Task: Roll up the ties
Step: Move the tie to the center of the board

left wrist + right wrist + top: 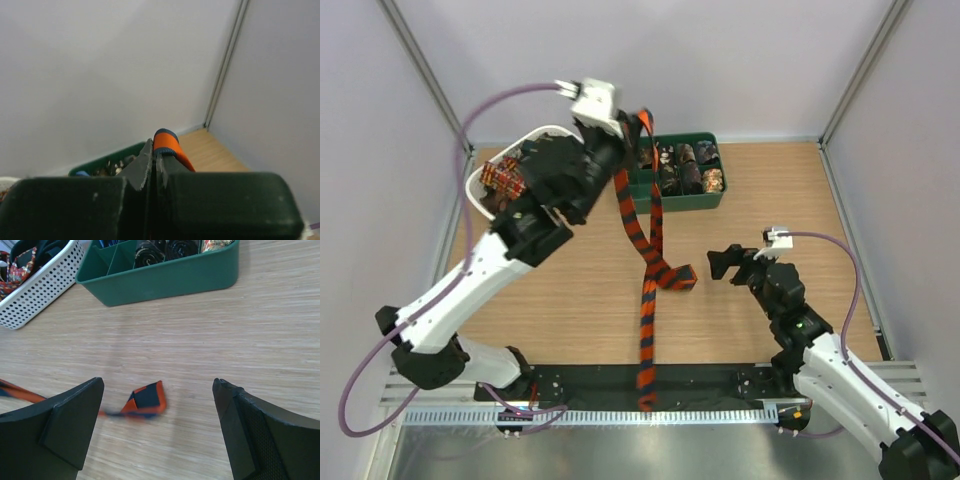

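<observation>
Tabletop point(770, 190): green tray point(680, 201) holds rolled ties point(684, 156), basket point(535, 133) loose ties point(503, 181).

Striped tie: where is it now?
Top view, centre: the striped tie hangs from the shut left gripper beside the green tray, its ends trailing on the table, one left of the open right gripper.

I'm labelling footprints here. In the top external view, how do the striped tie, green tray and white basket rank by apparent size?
1. striped tie: longest by far, though narrow.
2. green tray and white basket: similar; the left arm hides much of the basket, so I won't rank them.
</observation>
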`<state>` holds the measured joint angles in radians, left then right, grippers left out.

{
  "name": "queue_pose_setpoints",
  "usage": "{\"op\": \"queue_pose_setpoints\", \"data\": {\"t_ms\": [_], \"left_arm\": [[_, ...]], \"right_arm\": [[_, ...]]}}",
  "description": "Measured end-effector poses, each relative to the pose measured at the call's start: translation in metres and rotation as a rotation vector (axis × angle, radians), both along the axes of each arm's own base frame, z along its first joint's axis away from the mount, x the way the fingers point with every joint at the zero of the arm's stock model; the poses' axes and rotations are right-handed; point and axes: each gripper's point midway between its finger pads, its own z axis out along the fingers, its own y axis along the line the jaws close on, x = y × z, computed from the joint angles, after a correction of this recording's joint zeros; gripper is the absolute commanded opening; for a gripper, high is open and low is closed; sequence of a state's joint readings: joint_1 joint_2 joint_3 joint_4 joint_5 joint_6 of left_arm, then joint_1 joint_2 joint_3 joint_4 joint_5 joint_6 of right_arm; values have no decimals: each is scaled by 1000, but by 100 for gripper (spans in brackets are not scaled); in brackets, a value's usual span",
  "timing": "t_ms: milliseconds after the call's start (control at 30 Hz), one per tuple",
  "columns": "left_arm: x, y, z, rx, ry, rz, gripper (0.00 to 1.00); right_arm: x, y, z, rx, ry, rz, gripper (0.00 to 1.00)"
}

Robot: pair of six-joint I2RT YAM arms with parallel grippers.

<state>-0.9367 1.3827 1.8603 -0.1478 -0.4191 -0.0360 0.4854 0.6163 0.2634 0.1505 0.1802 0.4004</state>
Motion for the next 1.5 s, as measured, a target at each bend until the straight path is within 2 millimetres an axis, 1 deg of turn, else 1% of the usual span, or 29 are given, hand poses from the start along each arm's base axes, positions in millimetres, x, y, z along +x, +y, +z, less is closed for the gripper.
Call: {"op": "queue_pose_setpoints", "data": {"t_ms": [33, 100, 133, 167, 233, 267, 300, 333, 400, 467, 533, 600, 700, 767, 833, 1000, 1067, 1133, 1200, 1300, 1367, 1400, 1433, 1467, 1500], "left_arm": [[10, -7, -31, 41, 42, 9, 1], [28, -18, -103, 127, 137, 25, 1], [35, -21, -138, 173, 185, 34, 0], [39, -21, -166, 209, 227, 40, 0], [43, -19, -200, 256, 275, 53, 1], [43, -17, -207, 266, 285, 58, 0], [43, -16, -207, 265, 283, 60, 0], [42, -14, -199, 248, 267, 60, 1], [37, -8, -177, 204, 231, 59, 1], [31, -1, -145, 146, 184, 55, 0], [23, 4, -105, 76, 125, 35, 1], [13, 9, -75, 18, 74, 9, 1], [2, 16, -48, -36, 28, -20, 1], [-3, 17, -39, -55, 15, -35, 1], [-4, 16, -37, -60, 14, -46, 1], [-4, 9, -36, -57, 21, -72, 1], [-5, 6, -34, -63, 26, -88, 1], [-8, 5, -27, -77, 23, -104, 1], [-13, 5, -19, -99, 17, -132, 2], [-23, 4, -4, -127, 5, -177, 2], [-32, 5, 9, -146, -4, -215, 1], [-37, 6, 16, -158, -11, -236, 2], [-43, 7, 24, -171, -20, -257, 2], [-47, 8, 31, -186, -28, -274, 3], [-54, 11, 40, -204, -41, -294, 3]], "right_arm": [[0, 0, 1, 0, -4, 1, 100], [1, 2, -1, -2, 3, 9, 100], [1, 3, -4, -6, 13, 14, 100], [1, 6, -10, -13, 35, 28, 100], [-1, 15, -19, -11, 78, 72, 100], [-2, 22, -23, -4, 109, 103, 100], [-4, 29, -25, 6, 134, 134, 99], [-6, 38, -26, 25, 157, 177, 100], [-13, 58, -21, 63, 163, 281, 100], [-23, 75, -14, 78, 143, 375, 100], [-32, 90, -5, 83, 103, 463, 100], [-39, 105, 3, 82, 53, 556, 100], [-44, 122, 5, 72, 33, 663, 100], [-47, 133, 6, 69, 27, 719, 100], [-53, 147, 13, 49, 2, 783, 100], [-64, 190, 48, 5, -110, 914, 100], [-64, 202, 55, -8, -141, 931, 100], [-59, 213, 57, -30, -155, 926, 100], [-50, 219, 53, -56, -156, 899, 100], [-33, 218, 41, -105, -150, 837, 100], [-26, 217, 37, -131, -152, 810, 100], [-23, 217, 37, -139, -156, 799, 95], [-19, 218, 40, -147, -166, 791, 82], [-17, 220, 44, -151, -178, 793, 74], [-15, 223, 48, -150, -182, 796, 55]]}}
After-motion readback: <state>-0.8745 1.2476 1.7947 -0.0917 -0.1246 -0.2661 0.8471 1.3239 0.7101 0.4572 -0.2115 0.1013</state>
